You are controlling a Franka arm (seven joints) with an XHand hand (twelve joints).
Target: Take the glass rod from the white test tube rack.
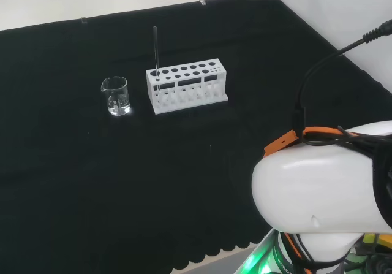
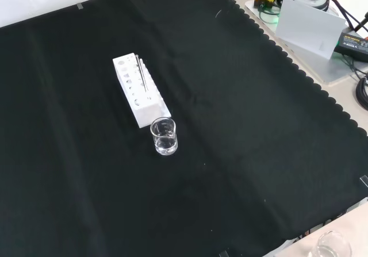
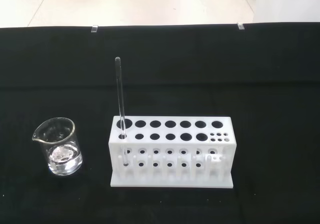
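One glass rod (image 3: pixel 120 101) stands upright in the white rack (image 3: pixel 171 154), seated in a hole at the rack's end nearest the small beaker (image 3: pixel 60 149); in the head view that is the rack's left end, and the beaker stands just beside it on the black cloth (image 1: pixel 122 182), apart from it. Most of the rod rises clear above the rack's top, with nothing else in the holes around it. The hand is high above the table and its fingers cannot be made out, so I cannot tell how far open it is or whether it holds anything; the rod itself is untouched and the task looks not yet begun. The rod is likely light, stiff and smooth, so it may slip between fingertips, and being thin glass it could snap if bent sideways against the rim of its hole. The sensible place to take it is on the bare length above the rack, somewhat below the tip, pinched from two sides, then drawn straight up along its own line until the lower end is free of the rack.
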